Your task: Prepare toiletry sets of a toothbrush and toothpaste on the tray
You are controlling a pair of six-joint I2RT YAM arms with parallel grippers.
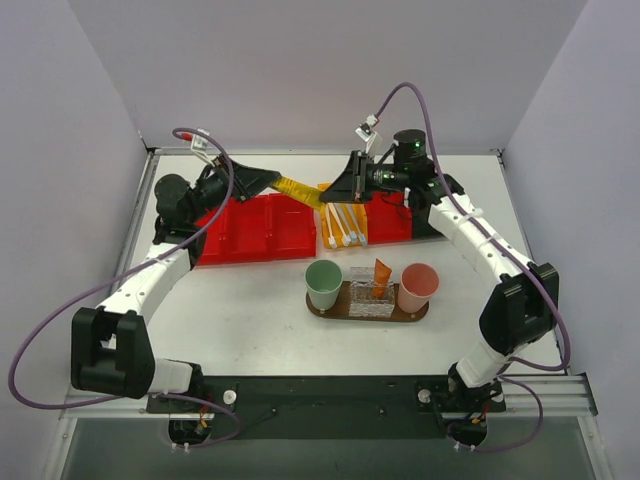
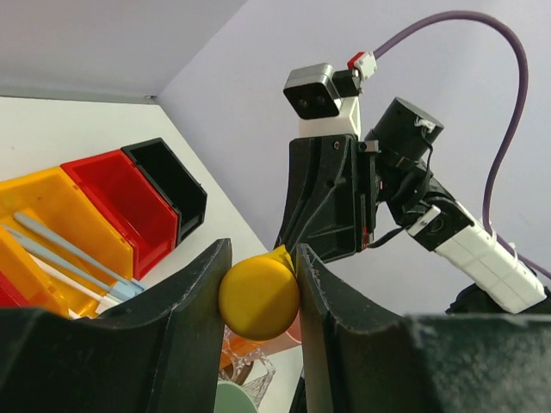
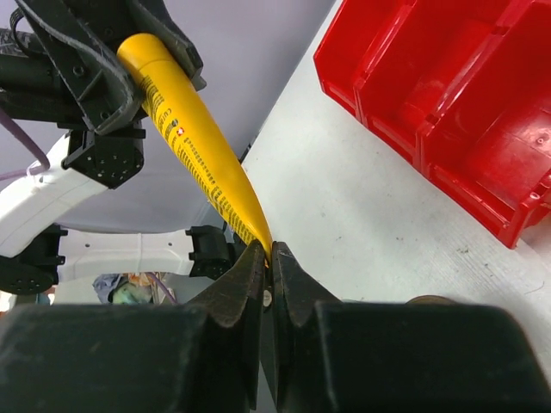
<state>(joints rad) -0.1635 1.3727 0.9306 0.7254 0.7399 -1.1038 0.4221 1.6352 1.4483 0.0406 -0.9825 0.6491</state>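
A yellow toothpaste tube hangs in the air over the bins, held at both ends. My left gripper is shut on its round cap end. My right gripper is shut on the flat crimped tail of the toothpaste tube. Several toothbrushes lie in a bin below the right gripper. The brown tray sits mid-table with a green cup, a clear glass holding an orange tube, and a pink cup.
Red bins stand at the back left, under the left arm. In the left wrist view a yellow bin holds toothbrushes, with a red bin and a black bin beside it.
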